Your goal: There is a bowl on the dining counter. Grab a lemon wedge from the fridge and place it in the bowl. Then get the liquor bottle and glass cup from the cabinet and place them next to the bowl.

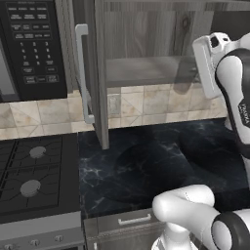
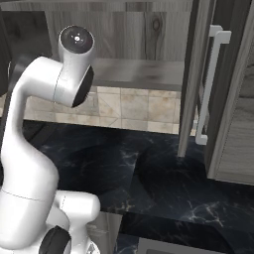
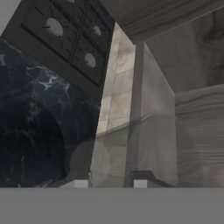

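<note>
Black marbled counter (image 1: 161, 161) runs under the open dark grey wood-grain wall cabinet (image 1: 146, 29), backed by one band of beige stone tiles (image 1: 146, 105). One cabinet door (image 1: 97, 73) stands swung out in the left base view, carrying one long silver bar handle (image 1: 83, 73); in the right base view a second open door (image 2: 196, 74) stands on the other side, also with one silver handle (image 2: 211, 84). One grey shelf floor (image 2: 139, 74) shows inside the cabinet, bare along the stretch in view. One black microwave (image 1: 31, 46) with a keypad hangs left of the cabinet. One black gas stove (image 1: 34, 171) sits below it, two burners visible from the left base view, four from the hand view. One grey drawer front (image 1: 124, 222) with a short handle lies under the counter edge.

White arm (image 2: 34, 149) reaches up toward the cabinet. Fingers (image 3: 142, 180): two tips low in the hand view, facing the cabinet's underside corner and tile wall, slightly apart, nothing seen between them; I cannot tell whether they grasp anything.
</note>
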You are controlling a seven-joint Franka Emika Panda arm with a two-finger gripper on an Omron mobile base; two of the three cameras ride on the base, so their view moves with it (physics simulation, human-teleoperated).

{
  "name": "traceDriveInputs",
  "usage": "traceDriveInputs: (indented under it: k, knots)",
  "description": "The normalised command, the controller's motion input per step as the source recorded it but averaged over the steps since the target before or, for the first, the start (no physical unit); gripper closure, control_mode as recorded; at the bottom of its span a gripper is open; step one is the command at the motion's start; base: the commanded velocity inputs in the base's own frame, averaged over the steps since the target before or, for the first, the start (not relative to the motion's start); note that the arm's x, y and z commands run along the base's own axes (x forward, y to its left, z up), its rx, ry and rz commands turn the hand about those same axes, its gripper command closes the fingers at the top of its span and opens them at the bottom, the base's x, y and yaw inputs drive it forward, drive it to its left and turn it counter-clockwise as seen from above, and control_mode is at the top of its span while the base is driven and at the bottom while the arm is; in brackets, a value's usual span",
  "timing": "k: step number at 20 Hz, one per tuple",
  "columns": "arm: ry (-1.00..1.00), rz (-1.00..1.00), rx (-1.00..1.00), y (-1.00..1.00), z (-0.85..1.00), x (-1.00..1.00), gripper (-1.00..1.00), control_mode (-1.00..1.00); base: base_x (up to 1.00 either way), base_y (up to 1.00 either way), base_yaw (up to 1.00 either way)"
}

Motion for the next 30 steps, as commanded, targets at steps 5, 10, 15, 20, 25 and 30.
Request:
traceDriveInputs:
  k: [5,10,15,20,25,30]
  knots:
    - [-0.14,0.0,0.0,0.06,0.0,-0.8,1.0,-1.0,0.0,0.0,0.0]
    - [-0.1,0.0,0.0,0.03,0.0,-0.76,1.0,-1.0,0.0,0.0,0.0]
    - [-0.07,0.0,0.0,0.02,0.0,-0.66,1.0,-1.0,0.0,0.0,0.0]
    - [-0.03,0.0,-0.01,0.05,0.0,-0.48,1.0,-1.0,0.0,0.0,0.0]
    - [0.0,0.0,-0.03,0.07,-0.04,-0.03,1.0,-1.0,0.0,0.0,0.0]
    - [0.08,0.0,-0.04,0.16,-0.02,0.0,1.0,-1.0,0.0,0.0,0.0]
